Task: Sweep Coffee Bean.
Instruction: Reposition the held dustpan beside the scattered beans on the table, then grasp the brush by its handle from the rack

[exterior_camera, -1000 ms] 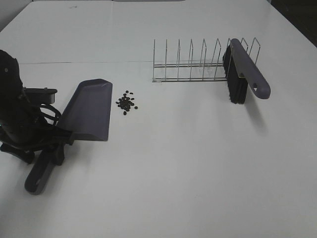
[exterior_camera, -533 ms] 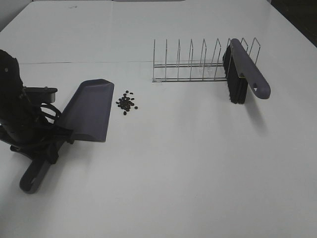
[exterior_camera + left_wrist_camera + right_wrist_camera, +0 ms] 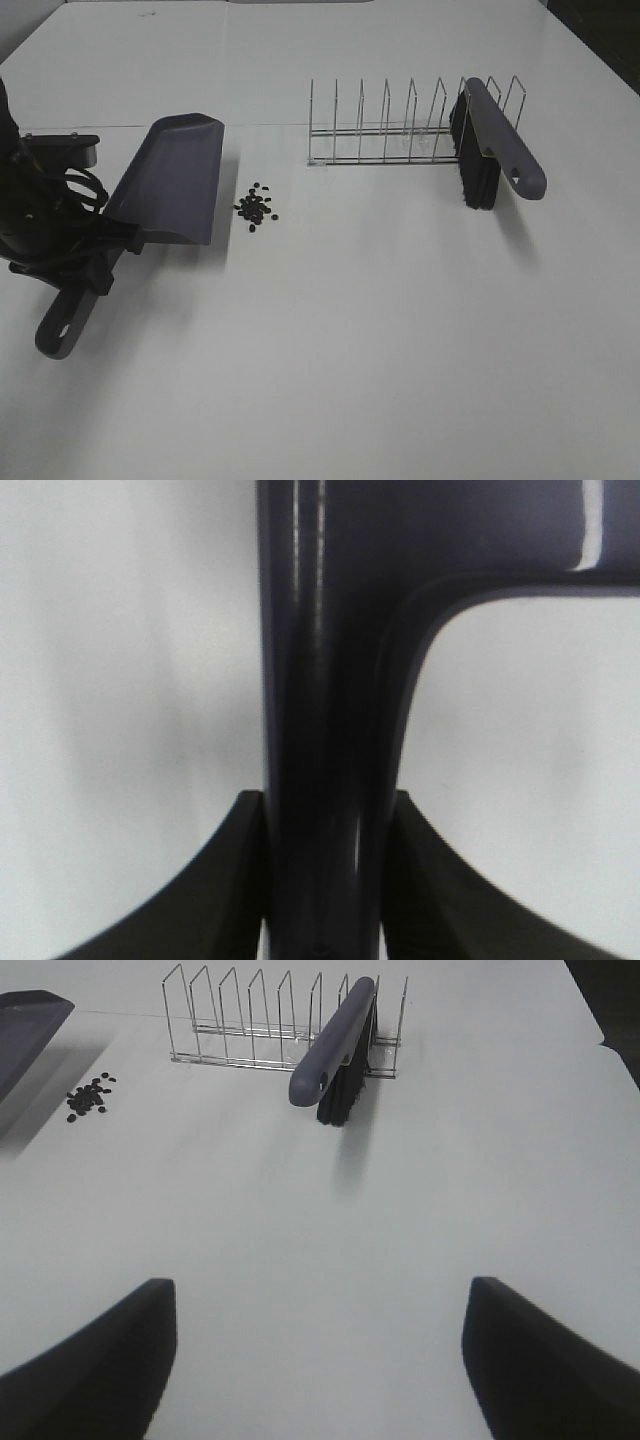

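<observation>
Left gripper [image 3: 322,875]: jaws clamped tight on the handle of the grey-purple dustpan [image 3: 172,180], one finger on each side. Pan is at the left of the table [image 3: 350,350] and casts a shadow beneath it. Coffee bean [image 3: 256,207] cluster lies on the table just right of the pan's edge, not touching it. Right gripper [image 3: 318,1360]: jaws spread wide, holding nothing. Brush [image 3: 497,140] leans in the wire rack [image 3: 385,125], well apart from the beans
</observation>
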`<state>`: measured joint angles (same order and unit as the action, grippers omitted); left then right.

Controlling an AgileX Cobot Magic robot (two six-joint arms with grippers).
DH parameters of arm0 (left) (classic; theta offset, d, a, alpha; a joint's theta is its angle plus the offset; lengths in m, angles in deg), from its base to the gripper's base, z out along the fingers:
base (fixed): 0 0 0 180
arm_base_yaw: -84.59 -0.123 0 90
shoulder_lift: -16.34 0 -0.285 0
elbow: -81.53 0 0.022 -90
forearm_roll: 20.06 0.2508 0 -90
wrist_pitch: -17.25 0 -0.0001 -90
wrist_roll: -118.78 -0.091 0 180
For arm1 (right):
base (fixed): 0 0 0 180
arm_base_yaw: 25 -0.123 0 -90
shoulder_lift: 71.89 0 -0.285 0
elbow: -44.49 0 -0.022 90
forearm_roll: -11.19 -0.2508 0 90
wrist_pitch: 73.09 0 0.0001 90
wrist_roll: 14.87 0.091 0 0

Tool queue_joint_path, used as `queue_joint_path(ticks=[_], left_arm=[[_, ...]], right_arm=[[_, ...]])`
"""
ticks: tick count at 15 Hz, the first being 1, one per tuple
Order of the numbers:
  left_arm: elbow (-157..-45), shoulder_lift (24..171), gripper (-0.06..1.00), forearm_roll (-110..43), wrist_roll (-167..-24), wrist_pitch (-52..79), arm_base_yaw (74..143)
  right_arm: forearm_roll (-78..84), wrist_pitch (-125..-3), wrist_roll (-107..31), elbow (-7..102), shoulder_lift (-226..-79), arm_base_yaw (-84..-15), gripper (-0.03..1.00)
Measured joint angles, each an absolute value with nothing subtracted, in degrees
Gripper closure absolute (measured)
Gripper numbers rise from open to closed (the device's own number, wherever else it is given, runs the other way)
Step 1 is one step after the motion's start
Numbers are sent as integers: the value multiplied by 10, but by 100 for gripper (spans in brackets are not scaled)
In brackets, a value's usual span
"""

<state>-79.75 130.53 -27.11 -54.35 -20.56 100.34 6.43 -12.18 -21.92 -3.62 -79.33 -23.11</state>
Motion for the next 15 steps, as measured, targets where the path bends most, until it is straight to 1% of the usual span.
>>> queue_joint_path(ticks=[4, 6, 7, 8, 9, 11, 15], left_arm=[[-797, 1305, 68, -271, -543, -207, 1003], [-797, 1305, 68, -271, -543, -207, 1003], [-797, 1305, 68, -270, -543, -206, 1003], [-797, 1305, 68, -270, -543, -204, 1003], [-797, 1305, 68, -270, -543, -205, 1003], [-797, 1305, 68, -270, -543, -205, 1003], [-797, 1305, 68, -268, -543, -205, 1003]], right_arm=[[63, -132, -219, -33, -811, -231, 30], [52, -208, -219, -16, -872, -231, 30], [49, -246, -220, -6, -911, -231, 30], [49, -285, -228, 16, -984, -231, 30], [49, -296, -236, 40, -1040, -231, 30], [47, -306, -250, 100, -1153, -231, 30], [45, -306, -291, 261, -1375, -231, 30]])
